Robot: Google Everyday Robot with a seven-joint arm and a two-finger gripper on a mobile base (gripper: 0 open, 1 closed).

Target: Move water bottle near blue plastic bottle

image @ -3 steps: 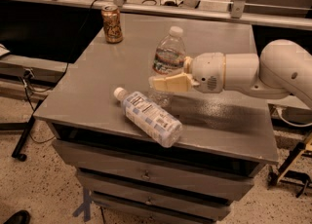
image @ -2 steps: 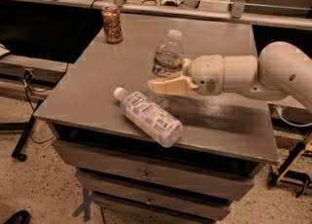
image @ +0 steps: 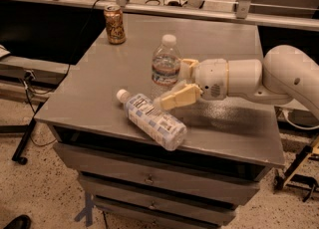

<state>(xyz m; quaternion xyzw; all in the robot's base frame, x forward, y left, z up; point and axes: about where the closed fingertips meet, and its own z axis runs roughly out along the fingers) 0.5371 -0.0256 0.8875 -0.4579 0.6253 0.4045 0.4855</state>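
The water bottle, slim, clear, with a white cap and a dark label band, stands upright at the middle of the grey table. My gripper reaches in from the right and is open at the bottle's lower part, one beige finger in front of it and the other behind. The blue plastic bottle, with a pale blue and white label, lies on its side near the table's front edge, cap pointing left, just in front of the gripper.
A brown drink can stands at the table's back left corner. The white arm stretches over the right half of the table. Drawers sit under the tabletop. A metal rail runs behind the table.
The gripper has opened, and the water bottle has moved a little to the left and toward the front edge, closer to the lying blue plastic bottle.
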